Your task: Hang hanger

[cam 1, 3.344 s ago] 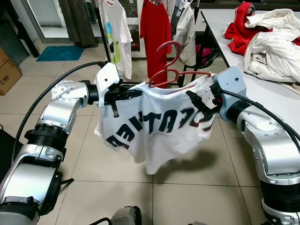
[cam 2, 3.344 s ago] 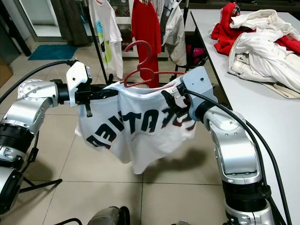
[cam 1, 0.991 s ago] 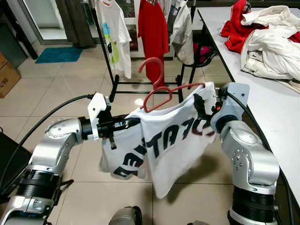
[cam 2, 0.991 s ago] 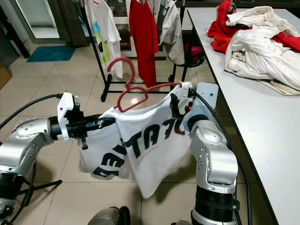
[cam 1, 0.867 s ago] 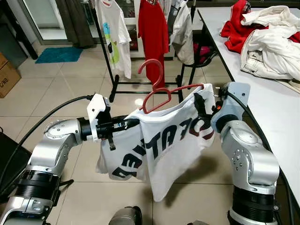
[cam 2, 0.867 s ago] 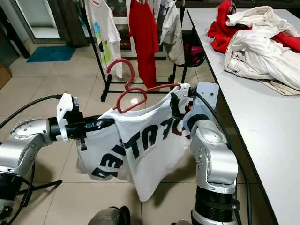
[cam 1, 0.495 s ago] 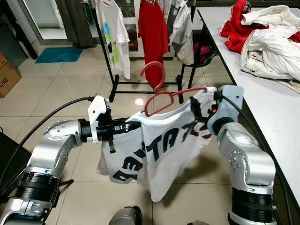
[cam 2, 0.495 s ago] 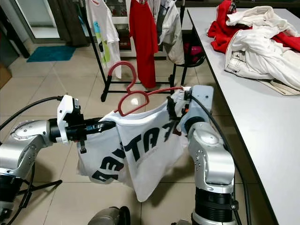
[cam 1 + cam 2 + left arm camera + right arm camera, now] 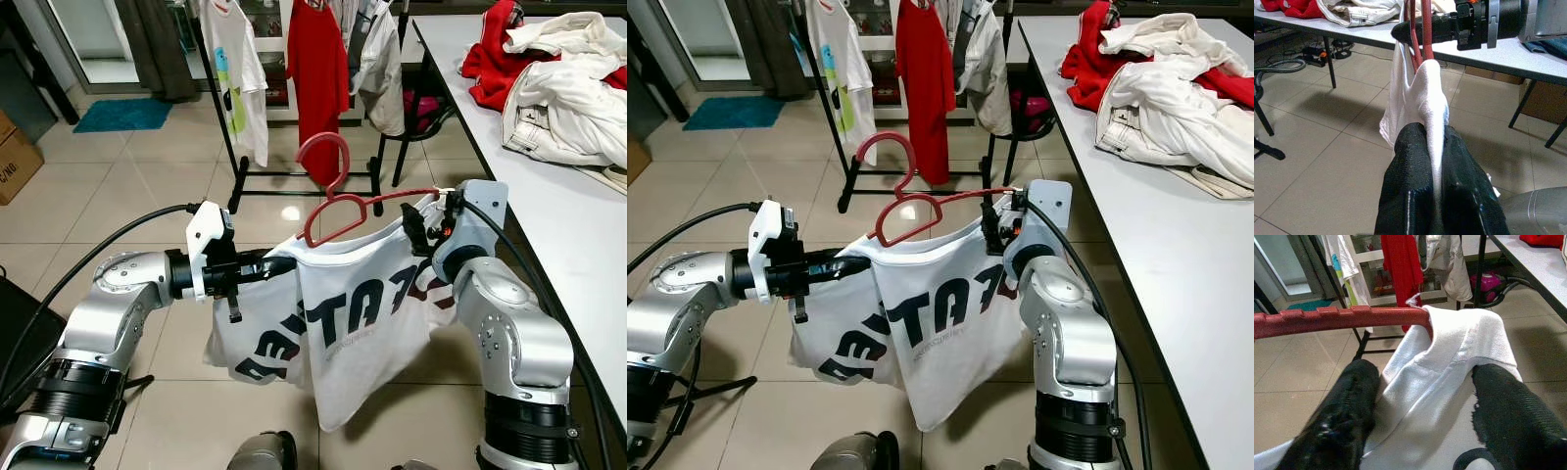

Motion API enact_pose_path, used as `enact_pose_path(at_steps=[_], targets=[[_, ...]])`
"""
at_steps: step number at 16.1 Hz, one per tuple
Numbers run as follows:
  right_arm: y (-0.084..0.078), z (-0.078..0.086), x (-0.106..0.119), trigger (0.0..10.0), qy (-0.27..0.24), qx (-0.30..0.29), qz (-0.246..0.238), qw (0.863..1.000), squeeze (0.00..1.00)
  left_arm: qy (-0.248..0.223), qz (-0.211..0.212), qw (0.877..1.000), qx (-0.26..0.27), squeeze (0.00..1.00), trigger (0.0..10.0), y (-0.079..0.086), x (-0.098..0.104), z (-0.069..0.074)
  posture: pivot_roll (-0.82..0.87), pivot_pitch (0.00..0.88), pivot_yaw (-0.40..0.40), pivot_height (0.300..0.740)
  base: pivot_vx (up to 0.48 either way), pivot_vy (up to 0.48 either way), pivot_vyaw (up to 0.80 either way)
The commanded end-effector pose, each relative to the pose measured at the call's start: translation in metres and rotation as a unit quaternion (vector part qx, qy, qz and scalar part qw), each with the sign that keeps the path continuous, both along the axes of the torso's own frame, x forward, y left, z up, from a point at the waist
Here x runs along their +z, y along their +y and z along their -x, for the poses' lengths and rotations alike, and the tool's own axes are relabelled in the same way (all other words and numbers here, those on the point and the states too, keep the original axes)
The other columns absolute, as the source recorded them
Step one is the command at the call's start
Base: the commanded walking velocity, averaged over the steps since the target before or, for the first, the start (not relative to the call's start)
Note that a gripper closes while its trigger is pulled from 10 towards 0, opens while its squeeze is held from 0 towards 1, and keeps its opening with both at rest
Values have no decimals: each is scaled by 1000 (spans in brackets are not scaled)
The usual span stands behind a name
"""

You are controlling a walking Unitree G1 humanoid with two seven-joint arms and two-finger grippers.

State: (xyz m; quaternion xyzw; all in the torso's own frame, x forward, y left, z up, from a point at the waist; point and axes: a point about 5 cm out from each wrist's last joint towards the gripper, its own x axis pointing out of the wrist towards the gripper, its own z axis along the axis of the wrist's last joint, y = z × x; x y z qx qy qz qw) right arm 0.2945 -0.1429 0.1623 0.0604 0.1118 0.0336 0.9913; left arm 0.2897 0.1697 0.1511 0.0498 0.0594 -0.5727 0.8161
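Note:
A red hanger carries a white T-shirt with black and red lettering, stretched between my arms at chest height. My left gripper is shut on the shirt's left shoulder; the wrist view shows white cloth pinched between its fingers. My right gripper is at the hanger's other end. Its fingers stand apart, with the shirt's shoulder between them and the hanger arm just above. The hook points up, towards the clothes rack.
On the black rack ahead hang a red shirt and white shirts. A white table runs along the right with a pile of clothes. At the left are a cardboard box and a blue mat.
Over the last second the hanger has hardly moved, and the shirt's hem has swung. Compared with 3 s ago, both arms are lower and drawn closer to me.

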Motion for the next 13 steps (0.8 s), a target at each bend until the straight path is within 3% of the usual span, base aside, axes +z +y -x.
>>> enact_pose_path(at_steps=[1,4,5,6,7,8,10,11,13], targets=[[2,0,2,2902,-6,4,-6,1000,0,-18,0,1000,2,0,0,2,8,-2,62,41,86,740,0,0,0],[2,-1,4,3490,-11,8,-3,1000,0,-18,-1,1000,4,0,0,4,8,-2,63,41,86,740,0,0,0],[2,-1,5,4196,-12,9,-2,1000,0,-18,-2,1000,5,0,0,4,8,-2,63,40,86,740,0,0,0],[2,-1,5,6078,-13,10,-1,1000,0,-18,-3,1000,5,0,0,5,8,-3,62,39,86,740,0,0,0],[2,-1,5,6980,-14,12,0,1000,0,-17,-4,1000,6,0,0,6,8,-3,62,39,86,740,0,0,0],[3,-1,6,7255,-15,14,0,1000,0,-17,-4,1000,6,0,0,6,8,-3,61,38,86,740,0,0,0],[4,0,6,8902,-16,20,3,1000,0,-17,-6,1000,7,0,0,8,8,-4,60,38,87,740,0,0,0],[5,0,6,8902,-16,20,4,1000,0,-17,-6,1000,8,0,0,8,8,-4,59,35,88,740,0,0,0],[5,0,6,9961,-16,26,9,999,0,-17,-9,1000,8,0,0,9,8,-5,59,30,90,740,0,0,0]])
